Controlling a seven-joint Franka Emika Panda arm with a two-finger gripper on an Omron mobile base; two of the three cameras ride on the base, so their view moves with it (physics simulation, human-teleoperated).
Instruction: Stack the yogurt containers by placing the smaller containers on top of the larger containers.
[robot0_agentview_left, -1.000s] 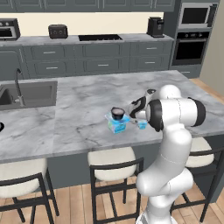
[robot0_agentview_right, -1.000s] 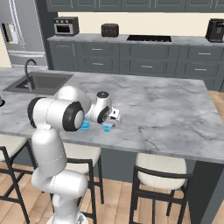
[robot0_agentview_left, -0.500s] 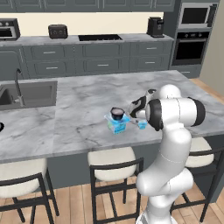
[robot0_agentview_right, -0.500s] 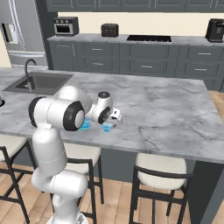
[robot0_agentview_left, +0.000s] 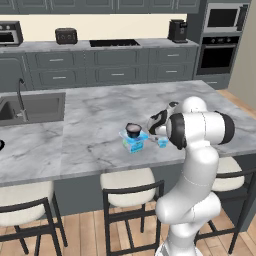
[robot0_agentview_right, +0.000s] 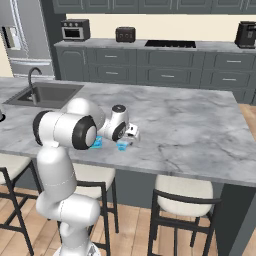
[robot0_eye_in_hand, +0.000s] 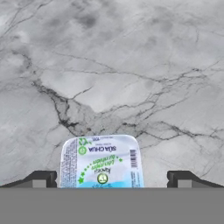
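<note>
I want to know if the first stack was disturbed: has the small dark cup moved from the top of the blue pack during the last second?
No. The small dark cup sits on the blue pack, at the same spot against the counter edge as before.

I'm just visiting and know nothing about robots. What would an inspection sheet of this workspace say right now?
Surface: grey marble island counter, things near its front edge.
Job's things: dark round cup sits on the pale blue boxy pack; tiny light-blue cup stands on the counter, printed lid up, beside the pack.
Clutter: nothing seen on the island near the job.
Grippers: gripper low over the tiny cup, fingers open on either side, not closed on it.
Cables: nothing seen.
Surroundings: sink in the island, stools in front, toaster, coffee machine and wall oven behind.
</note>
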